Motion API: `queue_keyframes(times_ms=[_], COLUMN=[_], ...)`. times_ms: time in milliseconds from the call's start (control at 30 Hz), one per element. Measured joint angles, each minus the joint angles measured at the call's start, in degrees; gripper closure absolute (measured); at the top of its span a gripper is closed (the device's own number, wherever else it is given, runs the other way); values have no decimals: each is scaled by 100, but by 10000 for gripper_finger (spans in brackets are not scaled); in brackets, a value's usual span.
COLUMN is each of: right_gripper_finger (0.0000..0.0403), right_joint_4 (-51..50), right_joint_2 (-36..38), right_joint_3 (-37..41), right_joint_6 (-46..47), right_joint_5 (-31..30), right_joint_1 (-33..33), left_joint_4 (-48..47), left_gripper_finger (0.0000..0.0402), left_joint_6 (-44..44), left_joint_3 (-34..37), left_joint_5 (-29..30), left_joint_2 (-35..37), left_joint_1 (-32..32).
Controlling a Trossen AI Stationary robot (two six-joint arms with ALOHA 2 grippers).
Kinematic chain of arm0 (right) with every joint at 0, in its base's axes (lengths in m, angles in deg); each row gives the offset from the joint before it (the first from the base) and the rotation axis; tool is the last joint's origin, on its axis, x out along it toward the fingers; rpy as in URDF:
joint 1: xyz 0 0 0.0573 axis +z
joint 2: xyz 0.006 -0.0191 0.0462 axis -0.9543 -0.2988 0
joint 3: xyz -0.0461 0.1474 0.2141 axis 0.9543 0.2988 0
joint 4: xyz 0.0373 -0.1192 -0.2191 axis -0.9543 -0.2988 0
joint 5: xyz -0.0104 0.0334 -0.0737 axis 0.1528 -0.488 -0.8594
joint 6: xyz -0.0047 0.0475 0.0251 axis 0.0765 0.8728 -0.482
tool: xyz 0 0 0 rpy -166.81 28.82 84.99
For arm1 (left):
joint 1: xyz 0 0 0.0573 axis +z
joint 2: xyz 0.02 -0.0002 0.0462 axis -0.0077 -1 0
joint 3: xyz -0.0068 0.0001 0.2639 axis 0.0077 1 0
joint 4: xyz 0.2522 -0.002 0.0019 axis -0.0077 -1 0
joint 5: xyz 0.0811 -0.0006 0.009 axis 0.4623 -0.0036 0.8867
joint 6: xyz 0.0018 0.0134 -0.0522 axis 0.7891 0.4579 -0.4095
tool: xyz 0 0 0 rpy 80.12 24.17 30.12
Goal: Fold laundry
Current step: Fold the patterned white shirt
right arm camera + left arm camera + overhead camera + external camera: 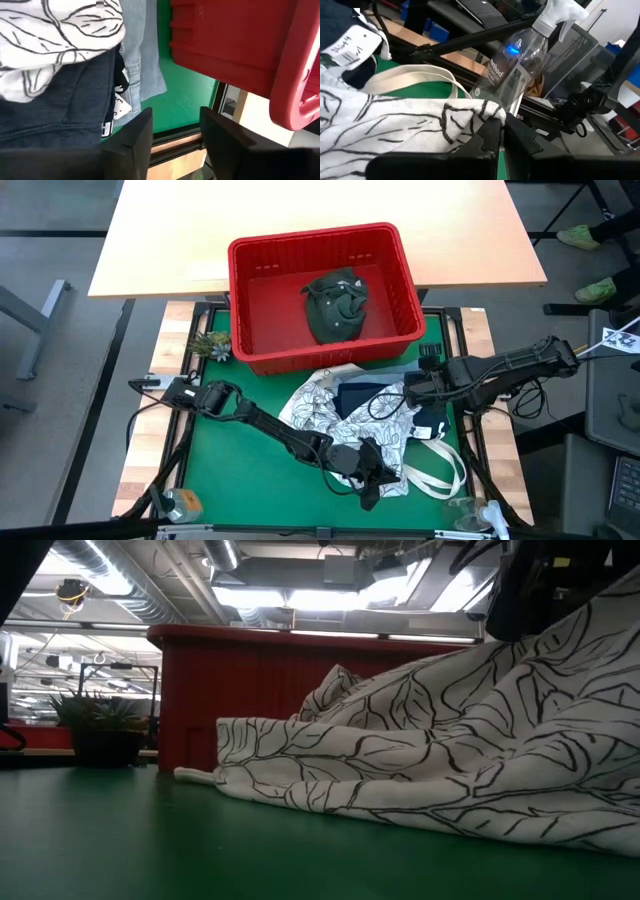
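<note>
Left wrist view shows the left gripper (501, 131) pinched on a hem corner of the limp white leaf-print garment (395, 120), heaped on the green mat (240, 470) before the red basket (320, 250), probably light, while the right gripper (175, 130) stands apart, empty.

Soft white cloth garment (430, 760), dark leaf print. Rigid red plastic basket (325, 250), slightly glossy. Matt green mat (250, 480). Pale wood counter (170, 220), smooth. Clear plastic spray bottle (515, 65), glossy.
</note>
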State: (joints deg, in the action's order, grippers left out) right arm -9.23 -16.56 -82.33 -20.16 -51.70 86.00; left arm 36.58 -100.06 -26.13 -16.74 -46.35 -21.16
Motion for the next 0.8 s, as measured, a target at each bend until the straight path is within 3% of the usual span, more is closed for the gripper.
queue_keyframes(times_ms=[100,300,600,800], right_gripper_finger=[223,223,225,226], right_joint_4=[21,20,206,786], right_joint_2=[0,0,0,-2], right_joint_3=[0,-209,-993,-1172], right_joint_6=[39,617,1211,1631], right_joint_5=[208,1414,2239,2491], right_joint_1=[0,7,61,737], left_joint_4=[-4,18,41,-71], left_gripper_finger=[388,381,283,248], left_joint_6=[147,653,1513,2741], left_joint_3=[0,0,0,0], left_joint_5=[28,192,183,188], left_joint_2=[0,0,0,191], left_joint_1=[0,4,24,72])
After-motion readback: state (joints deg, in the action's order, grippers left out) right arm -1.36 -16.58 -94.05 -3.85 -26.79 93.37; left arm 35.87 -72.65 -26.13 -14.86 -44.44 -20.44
